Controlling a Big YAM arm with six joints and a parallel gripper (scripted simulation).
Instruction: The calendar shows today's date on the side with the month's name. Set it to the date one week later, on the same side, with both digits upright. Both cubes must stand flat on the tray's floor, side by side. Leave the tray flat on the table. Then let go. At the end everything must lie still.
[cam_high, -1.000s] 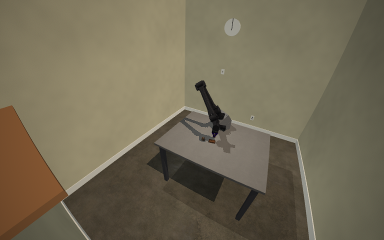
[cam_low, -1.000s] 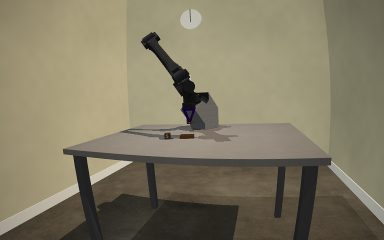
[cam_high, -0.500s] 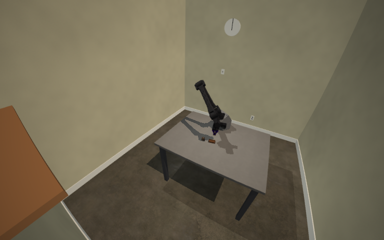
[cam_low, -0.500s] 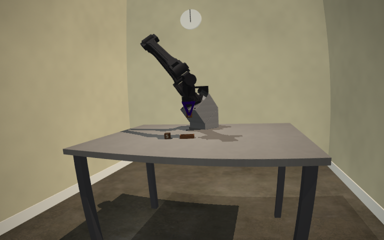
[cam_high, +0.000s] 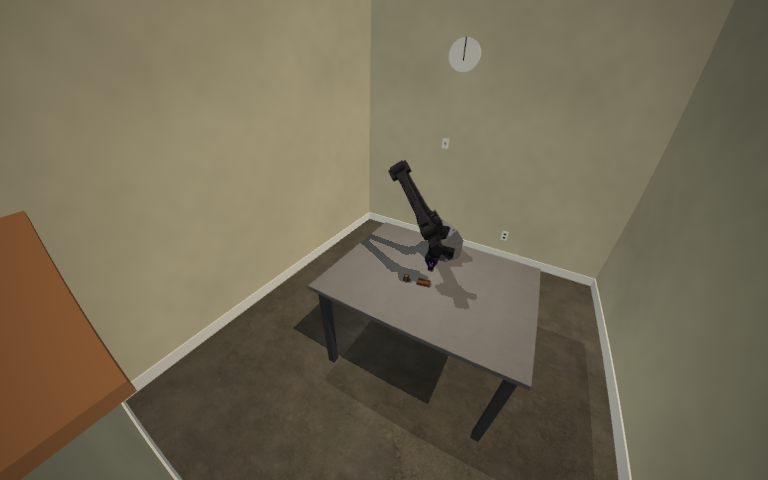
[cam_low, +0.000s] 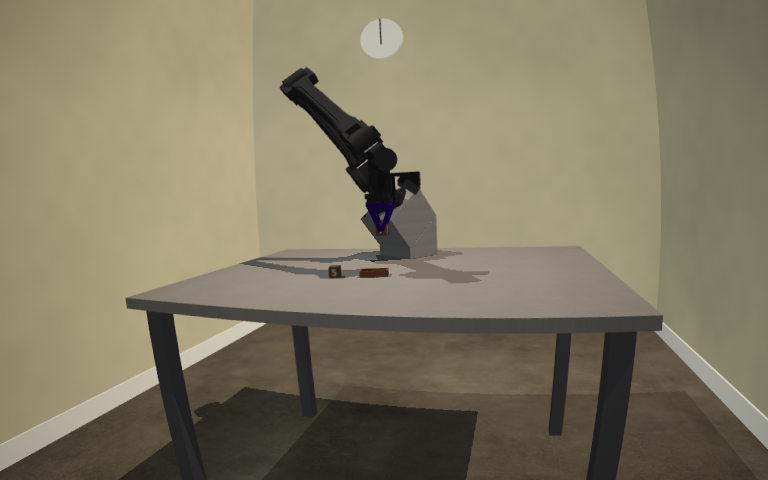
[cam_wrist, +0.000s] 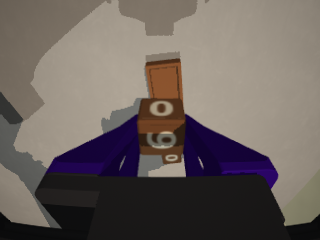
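Calendar tray (cam_high: 423, 282) (cam_low: 373, 272) (cam_wrist: 164, 80) on table (cam_high: 492, 322) (cam_low: 481, 300) (cam_wrist: 250, 75), loose cube (cam_high: 406, 277) (cam_low: 334, 271) (cam_wrist: 171, 158) nearby. Held cube (cam_low: 381, 233) (cam_wrist: 161, 107) pinched aloft in gripper (cam_high: 431, 267) (cam_low: 381, 228) (cam_wrist: 161, 121). Final digit probably unconfirmed; check upright, lower square, release once seated.

Top, exterior share table (cam_high: 481, 316) (cam_low: 509, 294); wrist close, facing down.
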